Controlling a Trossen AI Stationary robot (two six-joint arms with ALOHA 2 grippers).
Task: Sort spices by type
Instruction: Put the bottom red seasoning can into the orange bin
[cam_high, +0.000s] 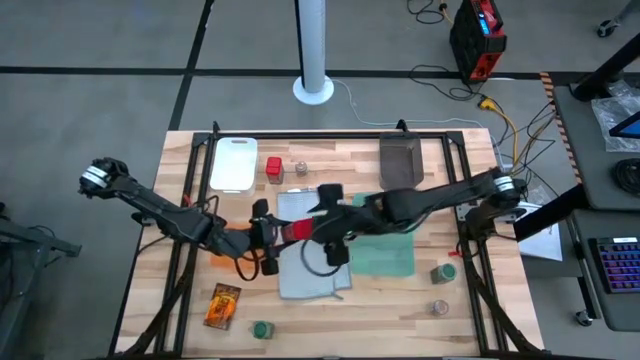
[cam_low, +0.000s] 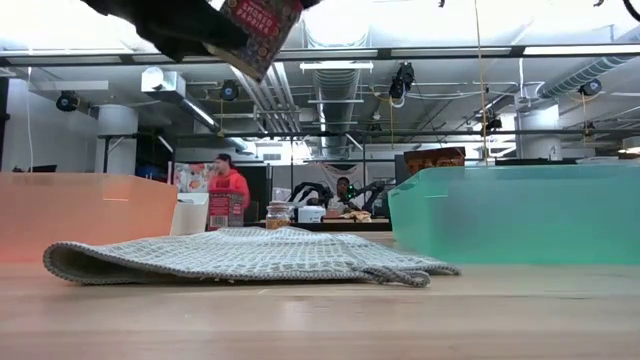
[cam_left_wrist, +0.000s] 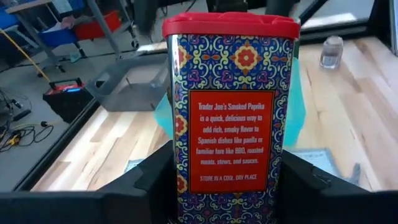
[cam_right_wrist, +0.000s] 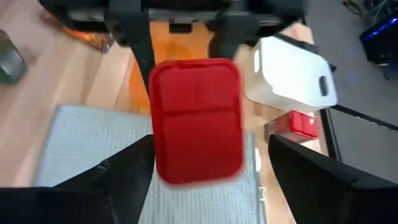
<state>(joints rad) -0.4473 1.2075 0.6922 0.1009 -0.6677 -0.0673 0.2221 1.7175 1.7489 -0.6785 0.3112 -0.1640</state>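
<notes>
Red tin (cam_high: 292, 230) is in mid-air over the centre of the high view, above the grey cloth (cam_high: 312, 268), right between the two grippers. Left gripper (cam_high: 271, 233) comes in from centre-left and is clamped on the tin: its wrist view shows the label side filling the gap between the two dark fingers, flush on both sides. Right gripper (cam_high: 323, 227) comes in from centre-right with fingers spread wide. Its wrist view has the red lid face-on in the middle, with a clear gap to the right-hand finger only, so it grips nothing. Key relation: the tin's long axis runs roughly left-right across the high view, base in the left gripper, lid pointing at the right one. My read is that the left arm now has the load and the right just needs to back off along that axis. The matching red tin (cam_high: 274, 168) stands upper-left of centre, just beside the white bin (cam_high: 233, 163), nearer the left arm. Hard to see: the high view is a dark tangle at the handover, so finger contact is unreadable there. The low view cuts the tin off at the top edge, showing only a tilted lower part. The left finger pads are hidden behind the tin.
</notes>
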